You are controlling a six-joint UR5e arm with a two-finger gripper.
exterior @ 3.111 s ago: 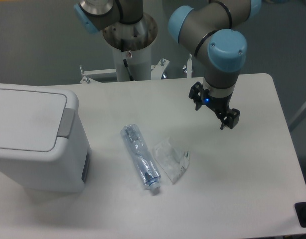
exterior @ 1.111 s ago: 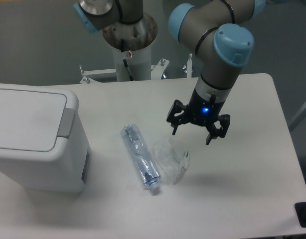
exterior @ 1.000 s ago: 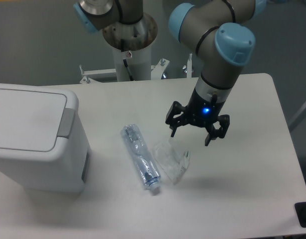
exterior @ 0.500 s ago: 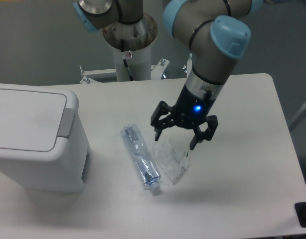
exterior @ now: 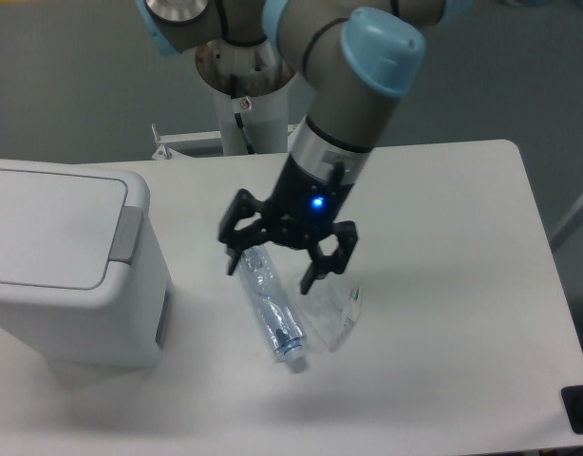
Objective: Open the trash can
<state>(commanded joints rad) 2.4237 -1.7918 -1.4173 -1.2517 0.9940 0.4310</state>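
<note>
The trash can (exterior: 68,271) is a large white boxy bin at the left of the table. Its flat lid (exterior: 45,228) is down, with a grey push tab (exterior: 129,235) at the lid's right edge and a small dark panel (exterior: 163,318) on its right side. My gripper (exterior: 272,268) is open and empty. It hangs above the table to the right of the bin, over the upper end of the crushed bottle, and is well apart from the bin.
A crushed clear plastic bottle (exterior: 270,312) lies on the table below the gripper. A crumpled clear plastic piece (exterior: 332,312) lies just to its right. The arm's base column (exterior: 244,104) stands at the back of the table.
The gripper has swung left across the table, from the right side to above the bottle, nearer the bin. It stayed open. The bin, bottle and plastic piece have not moved.
</note>
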